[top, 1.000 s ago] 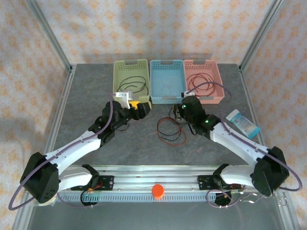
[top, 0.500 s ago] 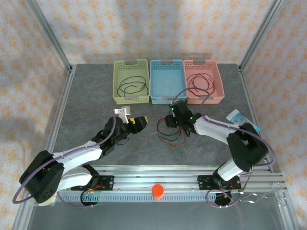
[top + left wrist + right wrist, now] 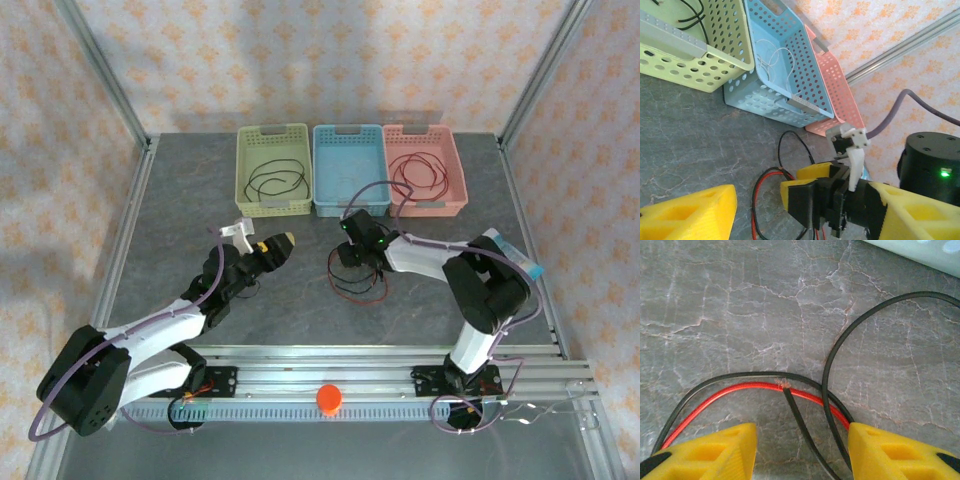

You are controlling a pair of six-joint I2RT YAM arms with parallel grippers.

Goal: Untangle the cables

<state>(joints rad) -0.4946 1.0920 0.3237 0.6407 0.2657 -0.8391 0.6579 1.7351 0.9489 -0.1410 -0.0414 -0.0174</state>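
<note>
**Tangle on table, both grippers slack**

Red and black cables (image 3: 358, 285) lie looped on the grey table (image 3: 180, 220), near the blue basket (image 3: 347, 207). Right gripper (image 3: 802, 442) straddles them, jaws spread (nothing pinched). Left gripper (image 3: 278, 246) hovers to their left, jaws apart, empty.

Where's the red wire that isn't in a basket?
In the top view the red wire lies on the table, under the right claw, in front of the blue basket.

The grey marbled table (image 3: 180, 200) bears a red-and-black cable tangle (image 3: 358, 290) under the right gripper (image 3: 801, 436). Beyond that gripper stand a yellow basket (image 3: 272, 207), blue basket (image 3: 346, 208) and pink basket (image 3: 457, 186), with a packet (image 3: 521, 259) to its right.
</note>
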